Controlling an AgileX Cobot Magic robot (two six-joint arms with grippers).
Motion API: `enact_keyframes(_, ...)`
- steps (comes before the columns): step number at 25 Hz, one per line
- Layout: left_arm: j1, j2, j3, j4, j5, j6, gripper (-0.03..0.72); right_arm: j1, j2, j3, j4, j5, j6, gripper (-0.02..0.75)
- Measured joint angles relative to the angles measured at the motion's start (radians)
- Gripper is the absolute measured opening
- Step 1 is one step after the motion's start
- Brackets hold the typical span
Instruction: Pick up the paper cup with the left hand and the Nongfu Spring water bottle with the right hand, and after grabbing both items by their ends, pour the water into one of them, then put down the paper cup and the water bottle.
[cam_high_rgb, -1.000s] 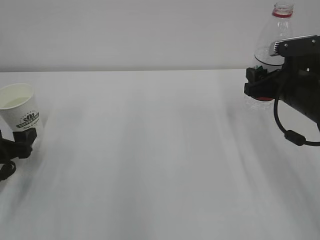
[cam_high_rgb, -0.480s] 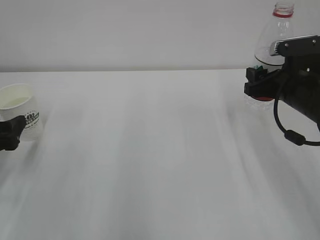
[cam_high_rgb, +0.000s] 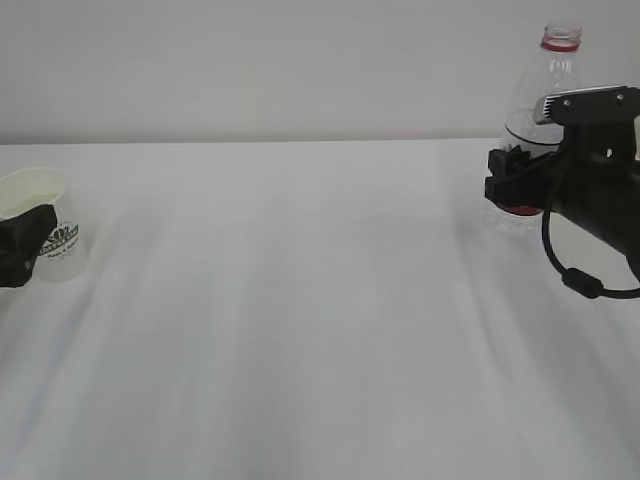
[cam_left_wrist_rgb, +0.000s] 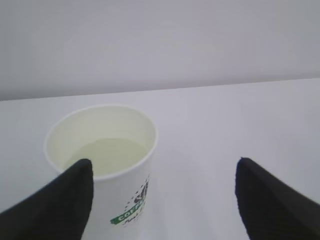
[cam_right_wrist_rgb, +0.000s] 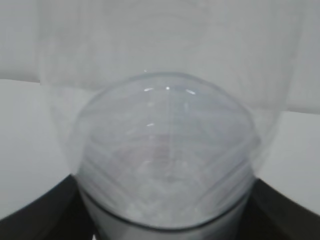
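Mostly done: water (cam_left_wrist_rgb: 107, 155) sits in paper cup (cam_left_wrist_rgb: 102, 165), standing on desk (cam_high_rgb: 300, 300) at left edge, left hand (cam_left_wrist_rgb: 162, 192) fingers spread, not gripping. Still pinched in right hand (cam_high_rgb: 505, 180) fingers upper right: Nongfu Spring water bottle (cam_high_rgb: 545, 100), awaiting release.

One paper cup (cam_high_rgb: 45, 222); one water bottle (cam_high_rgb: 545, 110); two end effectors.

A bare test bench in a lab or robot-trial room — a plain, smooth white table (cam_high_rgb: 320, 330) runs back to a blank pale grey wall (cam_high_rgb: 280, 60), with no household furnishings or decoration showing anywhere.
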Motion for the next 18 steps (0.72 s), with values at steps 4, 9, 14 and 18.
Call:
enact_keyframes(4,0.0,-0.032,0.0,0.061,0.0,-0.03,0.631,0.0,0.019,0.0,0.0,0.0,0.01,0.515)
enact_keyframes(9,0.0,-0.049,0.001,0.131,0.0,-0.06,0.622,0.0,0.053,-0.002,0.0,-0.004,0.03,0.515)
enact_keyframes(14,0.0,-0.051,0.001,0.182,0.0,-0.07,0.613,0.0,0.096,-0.002,0.0,-0.019,0.045,0.515)
enact_keyframes(18,0.0,-0.052,0.001,0.202,0.0,-0.088,0.61,0.0,0.113,-0.002,0.0,-0.038,0.045,0.515)
